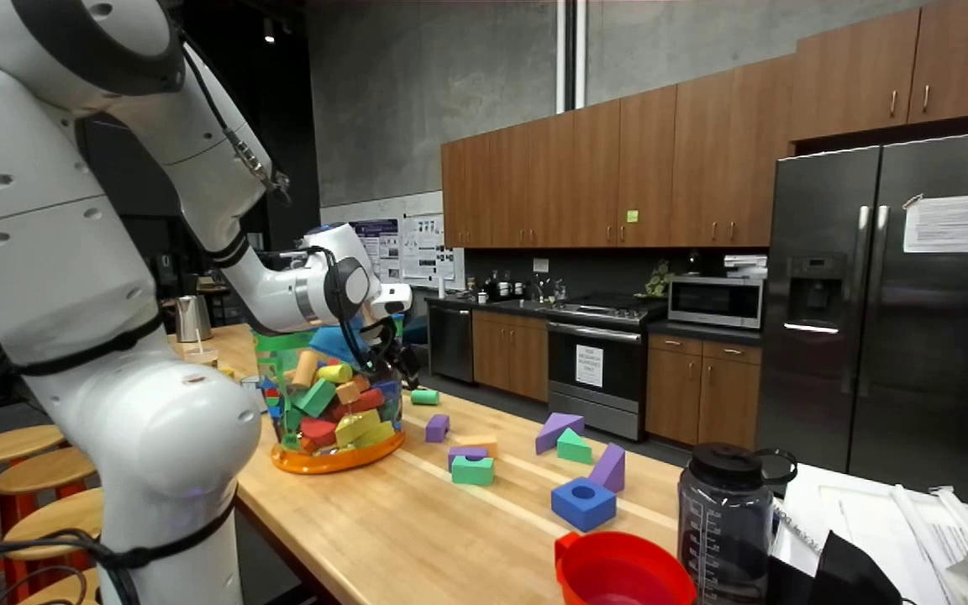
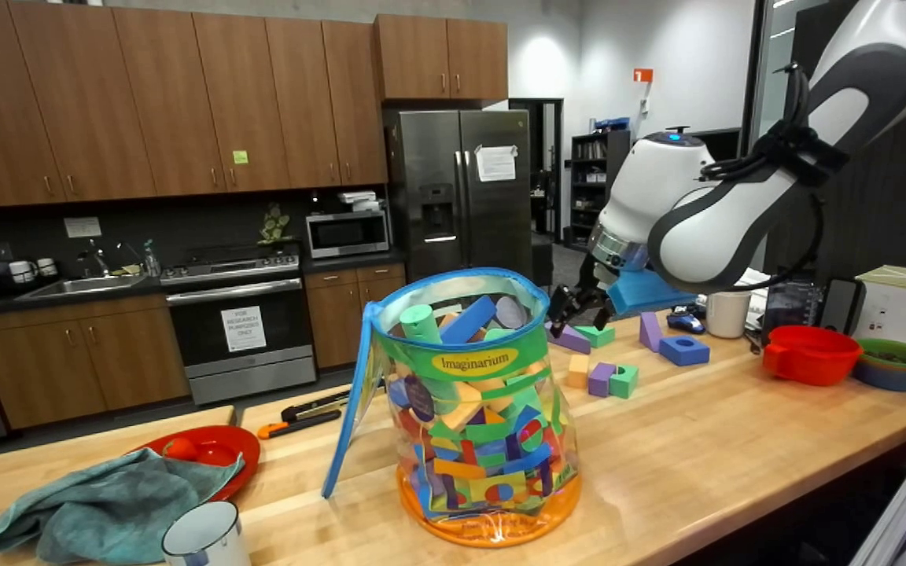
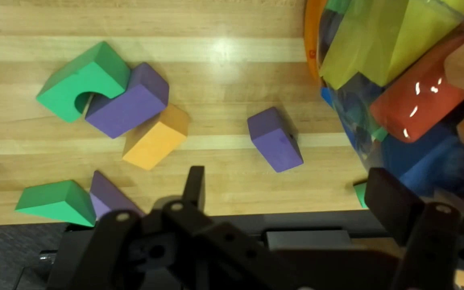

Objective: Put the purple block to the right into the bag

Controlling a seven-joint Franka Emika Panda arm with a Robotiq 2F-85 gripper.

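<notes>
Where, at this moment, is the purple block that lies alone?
In the wrist view, the purple block lies on the table, slightly right of centre, between the orange block on its left and the bag on its right, apart from both.

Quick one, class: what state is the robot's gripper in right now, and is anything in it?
Gripper: open, jaws standing wide apart in the wrist view, holding nothing.
</notes>
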